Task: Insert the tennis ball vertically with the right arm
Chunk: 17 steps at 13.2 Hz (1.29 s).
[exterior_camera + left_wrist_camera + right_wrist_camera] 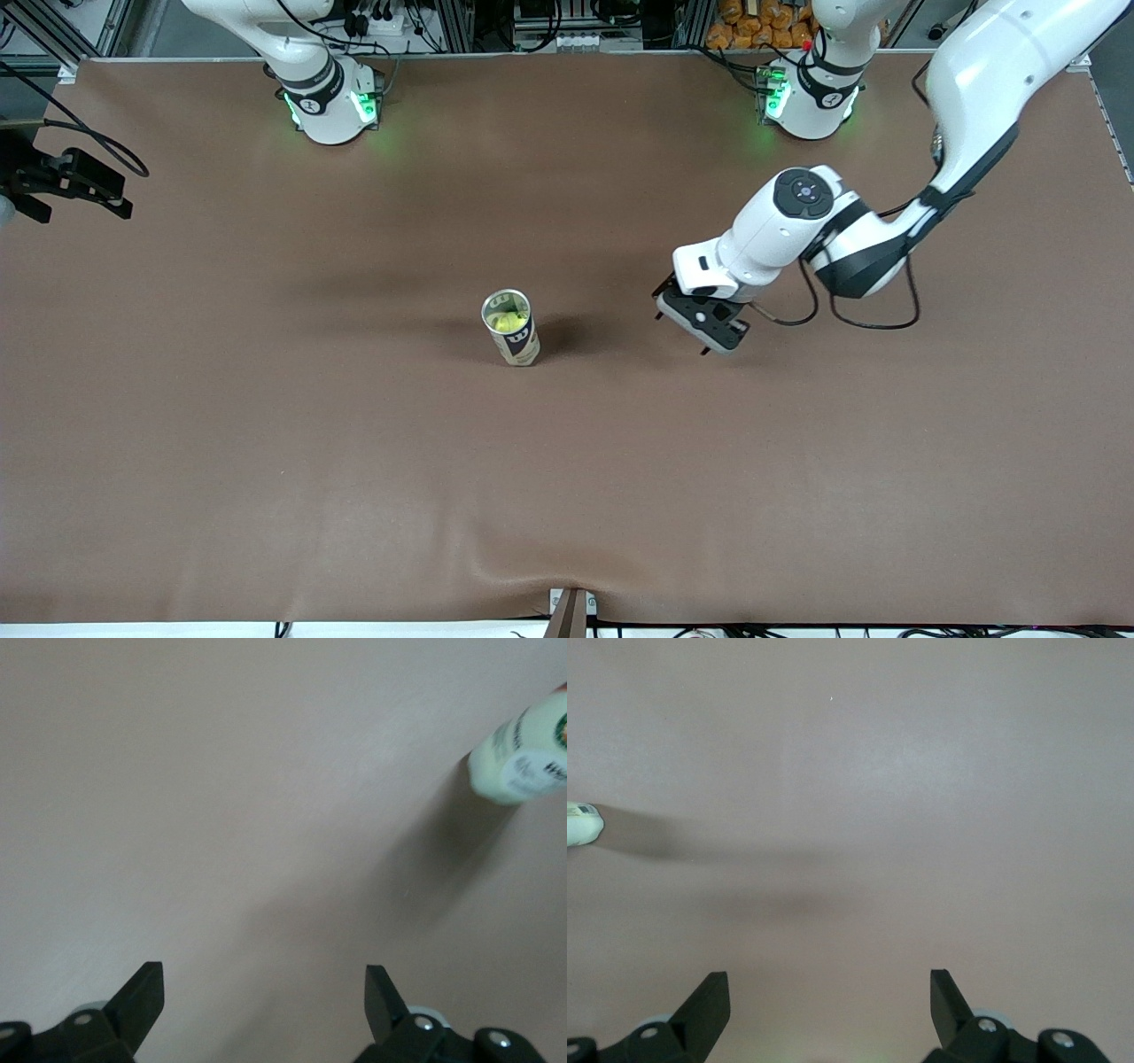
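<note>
An upright tennis-ball can (pixel 518 341) stands mid-table, and a yellow-green tennis ball (pixel 507 321) shows inside its open top. My left gripper (pixel 682 334) hangs low over the table beside the can, toward the left arm's end, open and empty. In the left wrist view the left gripper (pixel 264 979) is open over bare mat, with the can (pixel 523 762) at the frame's edge. My right gripper (pixel 122 198) is at the right arm's end of the table, well away from the can. In the right wrist view the right gripper (pixel 830 983) is open and empty, and only a sliver of the can (pixel 580 824) shows.
A brown mat (pixel 354 461) covers the table. The two arm bases (pixel 328 102) (pixel 811 97) stand along the edge farthest from the front camera. A small bracket (pixel 571 611) sits at the table's edge nearest that camera.
</note>
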Tool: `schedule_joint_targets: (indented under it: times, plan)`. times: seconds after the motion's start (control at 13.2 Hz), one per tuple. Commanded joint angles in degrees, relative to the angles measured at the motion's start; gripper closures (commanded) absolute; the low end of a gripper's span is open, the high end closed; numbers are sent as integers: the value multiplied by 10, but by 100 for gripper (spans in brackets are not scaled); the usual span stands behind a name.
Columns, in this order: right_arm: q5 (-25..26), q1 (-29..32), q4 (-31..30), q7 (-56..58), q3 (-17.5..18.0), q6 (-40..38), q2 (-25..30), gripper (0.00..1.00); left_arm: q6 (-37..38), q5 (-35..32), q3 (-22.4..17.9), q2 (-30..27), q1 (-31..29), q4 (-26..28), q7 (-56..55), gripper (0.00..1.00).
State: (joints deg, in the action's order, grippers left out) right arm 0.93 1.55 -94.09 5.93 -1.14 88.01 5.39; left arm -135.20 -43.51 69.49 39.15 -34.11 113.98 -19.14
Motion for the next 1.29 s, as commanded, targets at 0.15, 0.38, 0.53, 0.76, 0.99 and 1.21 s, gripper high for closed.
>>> schedule_joint_targets:
  times: [0.15,0.38,0.53,0.76,0.99,1.21]
  plan:
    - [-1,11,19,-2,3,-1,1,0,207,44,41,-11,11,-106,-11,0]
    - [-2,17,21,-1,3,0,1,0,259,53,39,-9,25,-156,-12,0]
    - [-4,20,21,-4,3,2,-17,0,298,71,36,-9,38,-192,-13,0]
    - [-1,22,22,-3,3,2,-29,0,331,93,32,3,60,-252,-12,0]
    - [-3,29,22,-3,3,-4,-28,0,345,148,-22,3,107,-308,-12,0]
    - [-4,29,23,-4,4,-6,-28,0,355,195,-60,1,131,-341,-16,0]
